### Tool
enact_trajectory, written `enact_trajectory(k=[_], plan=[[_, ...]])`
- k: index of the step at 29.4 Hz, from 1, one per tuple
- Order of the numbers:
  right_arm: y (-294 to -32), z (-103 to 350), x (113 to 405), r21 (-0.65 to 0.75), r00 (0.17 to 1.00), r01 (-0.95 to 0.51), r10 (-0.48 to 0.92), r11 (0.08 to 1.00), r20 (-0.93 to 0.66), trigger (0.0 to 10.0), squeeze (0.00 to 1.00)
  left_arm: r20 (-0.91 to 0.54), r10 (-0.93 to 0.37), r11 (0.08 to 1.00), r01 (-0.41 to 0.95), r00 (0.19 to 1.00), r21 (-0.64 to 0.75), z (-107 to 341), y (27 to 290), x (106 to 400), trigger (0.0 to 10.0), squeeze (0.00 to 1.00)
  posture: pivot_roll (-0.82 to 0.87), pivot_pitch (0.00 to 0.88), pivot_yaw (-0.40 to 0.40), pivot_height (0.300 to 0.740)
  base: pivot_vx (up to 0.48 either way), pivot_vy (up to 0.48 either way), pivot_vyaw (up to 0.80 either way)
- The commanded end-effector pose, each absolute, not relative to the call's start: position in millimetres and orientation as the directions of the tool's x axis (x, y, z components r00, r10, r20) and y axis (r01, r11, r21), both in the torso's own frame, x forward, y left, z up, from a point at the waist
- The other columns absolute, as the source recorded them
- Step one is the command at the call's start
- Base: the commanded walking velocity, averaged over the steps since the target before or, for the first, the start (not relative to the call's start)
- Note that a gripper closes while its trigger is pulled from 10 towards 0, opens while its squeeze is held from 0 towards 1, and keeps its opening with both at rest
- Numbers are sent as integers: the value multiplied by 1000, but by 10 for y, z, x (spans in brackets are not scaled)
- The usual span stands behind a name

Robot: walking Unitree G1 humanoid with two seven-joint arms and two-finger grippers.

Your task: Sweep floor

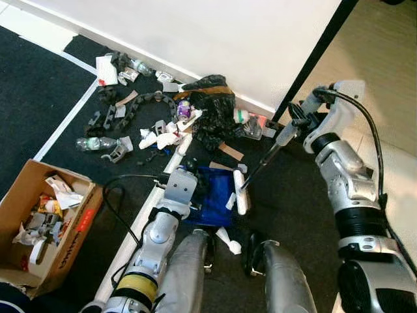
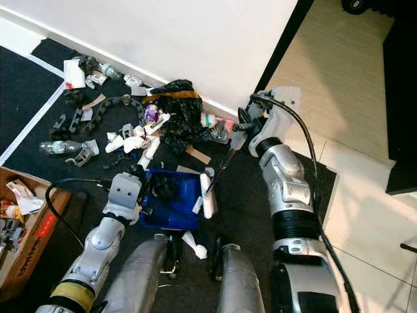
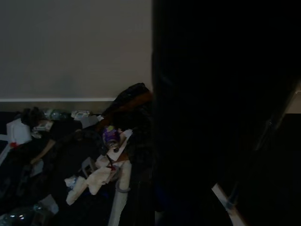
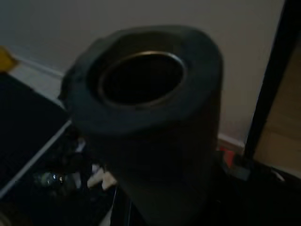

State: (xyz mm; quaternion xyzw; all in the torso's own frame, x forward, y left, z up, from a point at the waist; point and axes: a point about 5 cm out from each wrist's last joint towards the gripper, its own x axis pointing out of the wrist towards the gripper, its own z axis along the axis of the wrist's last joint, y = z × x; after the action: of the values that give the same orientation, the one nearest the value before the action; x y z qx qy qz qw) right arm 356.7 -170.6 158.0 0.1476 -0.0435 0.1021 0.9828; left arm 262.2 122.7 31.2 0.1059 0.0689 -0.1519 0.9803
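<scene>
My right gripper (image 1: 291, 126) is shut on the grey handle (image 4: 146, 108) of a small broom. The broom slants down to its white brush head (image 1: 241, 193), which rests on the dark carpet at the right edge of a blue dustpan (image 1: 214, 195). My left gripper (image 2: 139, 175) is shut on the dustpan's upright handle and holds the pan flat on the floor. Beyond the pan lies a litter pile: a black plastic bag (image 1: 210, 103), a purple can (image 1: 184, 109), white paper scraps (image 1: 163, 137), a black chain (image 1: 144, 102) and plastic bottles (image 1: 93, 143).
A cardboard box (image 1: 68, 244) full of rubbish stands at my left. A white wall (image 1: 215, 39) runs behind the litter, with a black door frame (image 1: 313, 59) and pale floor (image 2: 365, 176) to the right. White tape lines (image 1: 65, 120) cross the carpet. My legs (image 1: 189, 274) are below the pan.
</scene>
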Motion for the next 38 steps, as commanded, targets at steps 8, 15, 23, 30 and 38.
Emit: enact_trajectory(k=[8,15,23,30,38], plan=[[-1593,1545,3575,484,971,-234,177,843,163,10000,0,-283,-348,915,390,893,103,69,1074,2425,10000,0,117,365,-36,740,0,0,0],[-1692,1576,3567,485,973,-217,147,847,179,10000,0,-284,-348,916,389,893,100,68,1061,2426,10000,0,110,366,-38,740,0,0,0],[-1887,1778,3577,460,963,-212,106,862,246,10000,0,-287,-349,916,390,892,98,63,1056,2426,10000,0,103,364,-40,740,0,0,0],[-2182,2039,3565,266,972,-183,135,946,191,10000,0,-288,-348,916,389,892,98,55,1048,2438,10000,0,94,357,-45,740,0,0,0],[-2394,2371,3466,209,950,-237,181,949,253,10000,0,-289,-351,915,392,891,98,47,1035,2454,10000,0,83,340,-51,740,0,0,0]])
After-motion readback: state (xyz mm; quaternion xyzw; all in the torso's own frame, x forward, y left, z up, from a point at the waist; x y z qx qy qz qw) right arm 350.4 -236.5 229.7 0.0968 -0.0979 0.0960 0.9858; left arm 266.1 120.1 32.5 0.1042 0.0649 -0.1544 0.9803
